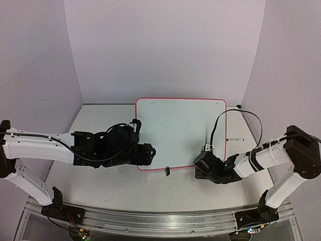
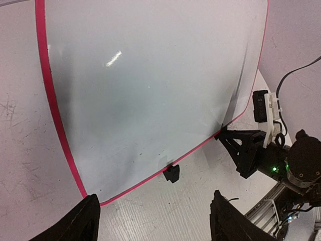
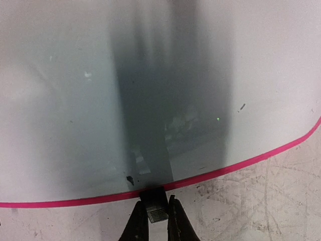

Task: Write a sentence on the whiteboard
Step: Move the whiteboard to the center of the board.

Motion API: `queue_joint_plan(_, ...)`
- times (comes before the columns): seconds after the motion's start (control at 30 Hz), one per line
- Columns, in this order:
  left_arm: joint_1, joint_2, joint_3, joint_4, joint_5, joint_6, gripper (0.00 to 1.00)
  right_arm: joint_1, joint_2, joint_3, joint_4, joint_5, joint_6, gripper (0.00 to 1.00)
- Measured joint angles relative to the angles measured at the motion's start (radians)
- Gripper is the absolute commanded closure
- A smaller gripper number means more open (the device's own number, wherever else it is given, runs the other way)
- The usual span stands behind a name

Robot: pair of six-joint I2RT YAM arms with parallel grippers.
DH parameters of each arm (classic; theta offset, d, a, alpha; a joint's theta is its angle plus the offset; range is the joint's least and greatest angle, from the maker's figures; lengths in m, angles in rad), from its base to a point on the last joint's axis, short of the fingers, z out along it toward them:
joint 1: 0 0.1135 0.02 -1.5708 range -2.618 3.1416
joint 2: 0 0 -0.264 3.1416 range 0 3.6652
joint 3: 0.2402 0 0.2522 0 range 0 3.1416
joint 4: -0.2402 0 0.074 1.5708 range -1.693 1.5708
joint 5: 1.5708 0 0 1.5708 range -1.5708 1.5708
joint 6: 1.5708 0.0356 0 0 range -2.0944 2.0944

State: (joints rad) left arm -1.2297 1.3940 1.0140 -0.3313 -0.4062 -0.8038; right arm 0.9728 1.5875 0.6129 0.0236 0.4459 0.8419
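Note:
The whiteboard (image 1: 180, 130) lies flat mid-table, white with a red-pink rim. It also shows in the left wrist view (image 2: 150, 75) and the right wrist view (image 3: 75, 100). I see no sentence on it, only small specks. My left gripper (image 1: 150, 152) is open and empty over the table at the board's near-left corner (image 2: 153, 223). My right gripper (image 1: 199, 164) is at the board's near edge toward the right. Its fingers (image 3: 156, 221) are shut on a small black clip (image 3: 154, 203) fixed to the rim.
A second black clip (image 1: 167, 171) sits mid-way along the board's near edge, also in the left wrist view (image 2: 172, 173). A thin marker (image 1: 234, 139) lies on the table right of the board. A black cable (image 1: 246, 115) loops over the right arm.

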Motion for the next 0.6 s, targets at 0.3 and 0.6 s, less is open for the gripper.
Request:
queue_joint_plan(0.3,0.0,0.002,0.0,0.011,0.02,0.003,0.23,-0.013,-0.008,-0.019,0.006,0.041,-0.015,1.0)
queue_joint_plan(0.6,0.0,0.045,-0.003,0.027,0.017,-0.012,0.32,-0.016,-0.013,-0.016,-0.067,0.145,0.058,1.0)
